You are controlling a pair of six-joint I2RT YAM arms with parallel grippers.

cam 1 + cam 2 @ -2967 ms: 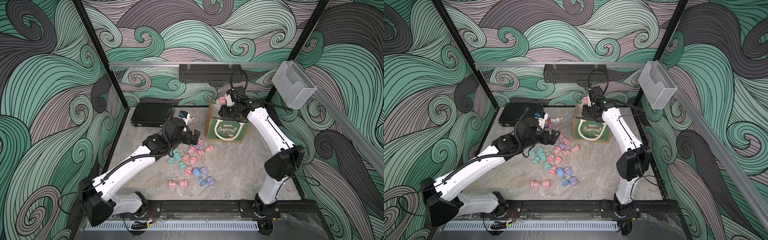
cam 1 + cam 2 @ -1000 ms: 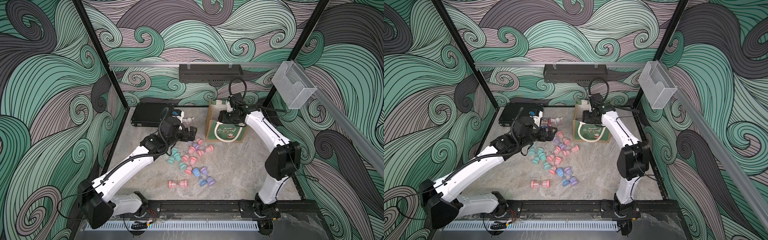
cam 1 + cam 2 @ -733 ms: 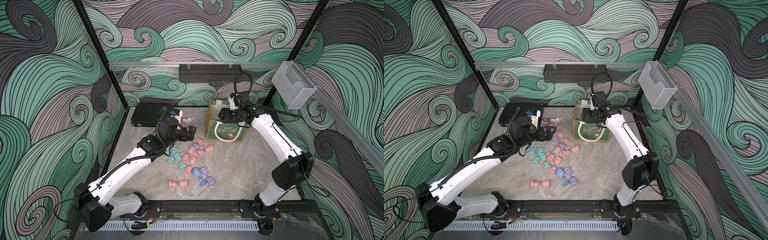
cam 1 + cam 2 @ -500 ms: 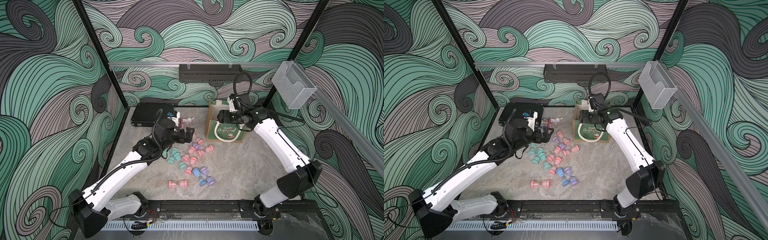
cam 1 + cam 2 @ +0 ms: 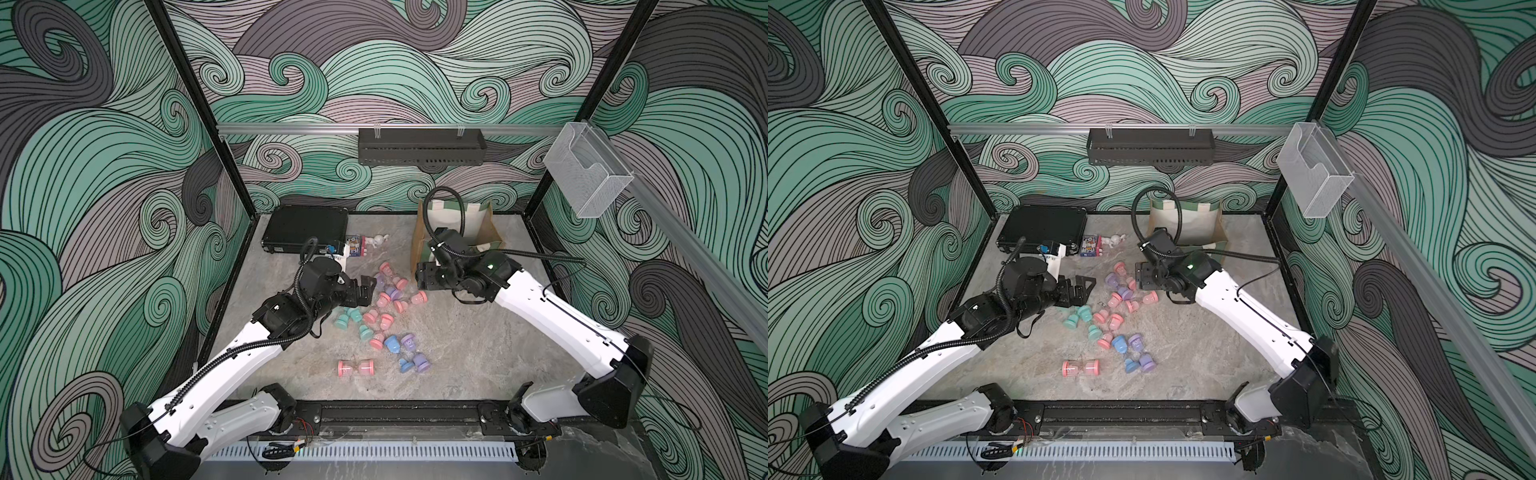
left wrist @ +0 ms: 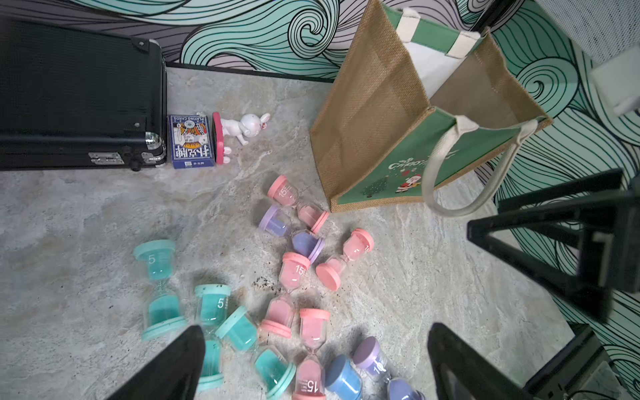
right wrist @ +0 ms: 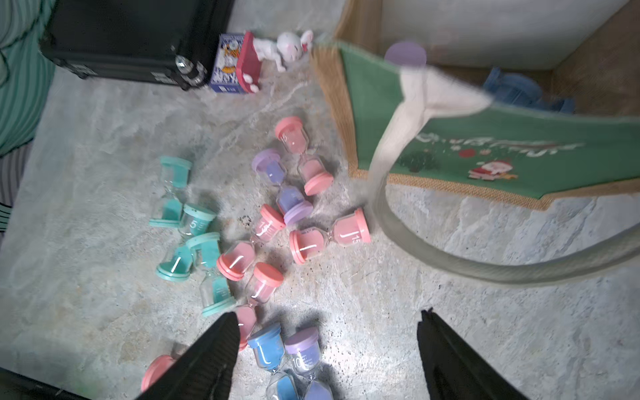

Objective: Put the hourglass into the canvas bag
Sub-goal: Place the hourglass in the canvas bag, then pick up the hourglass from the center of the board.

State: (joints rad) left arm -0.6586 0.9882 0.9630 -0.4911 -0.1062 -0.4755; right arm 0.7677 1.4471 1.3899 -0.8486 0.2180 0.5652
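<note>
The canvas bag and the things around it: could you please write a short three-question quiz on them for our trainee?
1. True or false: the canvas bag lies flat on its side.
2. What lies between the black hard case and the white rabbit figure? A) a mug B) a pack of playing cards C) a spoon
3. Fill in: in the wrist views, the left gripper and the right gripper both have their jaws ___ and hold nothing.

Key: 1 false, it stands upright with its mouth open; 2 B; 3 open.
</note>
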